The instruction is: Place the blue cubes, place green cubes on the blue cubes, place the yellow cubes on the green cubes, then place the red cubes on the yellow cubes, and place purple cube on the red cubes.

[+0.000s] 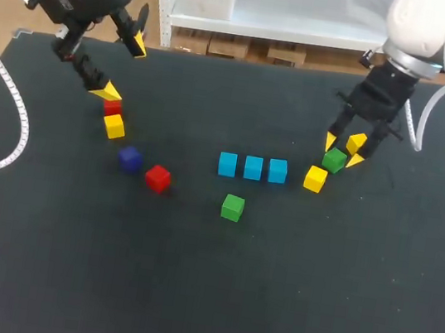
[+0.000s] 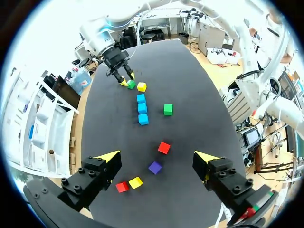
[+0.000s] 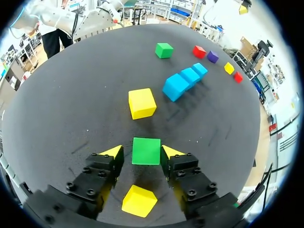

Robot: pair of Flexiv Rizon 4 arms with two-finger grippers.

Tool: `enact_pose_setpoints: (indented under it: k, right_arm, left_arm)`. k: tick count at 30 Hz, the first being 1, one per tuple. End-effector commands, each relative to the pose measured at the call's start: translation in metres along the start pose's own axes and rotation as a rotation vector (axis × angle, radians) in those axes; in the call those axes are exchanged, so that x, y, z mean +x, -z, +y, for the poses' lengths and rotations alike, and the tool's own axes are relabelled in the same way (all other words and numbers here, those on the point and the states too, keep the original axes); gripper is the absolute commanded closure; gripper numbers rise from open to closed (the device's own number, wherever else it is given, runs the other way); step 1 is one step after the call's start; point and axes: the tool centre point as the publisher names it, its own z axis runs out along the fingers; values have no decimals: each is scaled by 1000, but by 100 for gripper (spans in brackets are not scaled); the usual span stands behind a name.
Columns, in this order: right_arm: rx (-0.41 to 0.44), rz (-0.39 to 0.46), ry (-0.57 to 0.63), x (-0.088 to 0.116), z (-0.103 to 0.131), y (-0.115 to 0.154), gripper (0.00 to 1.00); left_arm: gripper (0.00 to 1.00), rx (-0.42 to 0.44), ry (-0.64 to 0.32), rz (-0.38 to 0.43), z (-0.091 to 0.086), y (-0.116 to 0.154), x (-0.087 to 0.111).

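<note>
Between the right jaws sits a green cube [image 3: 146,150], flat on the table [image 1: 186,295], pretty much centred between the two yellow tips. These jaws are open around it rather than clamped: there's a thin dark gap on one side, and the other tip is right up next to it. The cube's plain bright green with crisp edges, its top face turned up at the wrist camera. A rear yellow cube [image 3: 138,200] lies back under the jaws, and a front yellow cube [image 3: 142,103] sits just ahead of the green one. Further ahead, three blue cubes [image 1: 252,168] stand slightly apart in a row, with a second green cube [image 1: 232,207] near them. The left jaws are spread wide with nothing in them, hanging over a small red cube [image 1: 112,106] touching a left yellow cube [image 1: 114,126].
</note>
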Motion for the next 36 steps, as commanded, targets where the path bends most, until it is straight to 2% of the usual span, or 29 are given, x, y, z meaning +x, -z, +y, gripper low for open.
enact_pose_setpoints:
  k: [1,3,4,5,11,15,18,21,22,26,32,36]
  right_arm:
    - [-7,-6,-2,1,-4,0,67]
    - [-4,-6,-7,0,-4,1,85]
    - [-2,-5,-10,0,-4,2,98]
    - [1,-4,-15,-1,-3,2,100]
    - [24,0,-68,-7,-1,8,100]
    - [45,14,-217,-16,-1,15,100]
    - [103,38,-375,-22,-2,22,100]
    - [180,26,-518,-30,-3,29,100]
    - [217,10,-551,-33,-4,31,100]
    - [285,41,-701,-45,-6,32,100]
    - [406,48,-852,-67,-13,28,100]
    - [460,68,-901,-79,-20,25,100]
  left_arm:
    - [0,-1,-3,-2,0,0,1]
    - [0,-1,-3,-2,0,0,1]
    - [0,-1,-3,-2,0,0,1]
    - [0,-1,-3,-2,0,0,1]
    - [0,-1,-3,-2,0,0,1]
    - [0,-1,-3,-2,0,0,1]
    - [0,-1,-3,-2,0,0,1]
    - [0,-1,-3,-2,0,0,1]
    - [0,-1,-3,-2,0,0,1]
    - [0,-1,-3,-2,0,0,1]
    - [0,-1,-3,-2,0,0,1]
    - [0,-1,-3,-2,0,0,1]
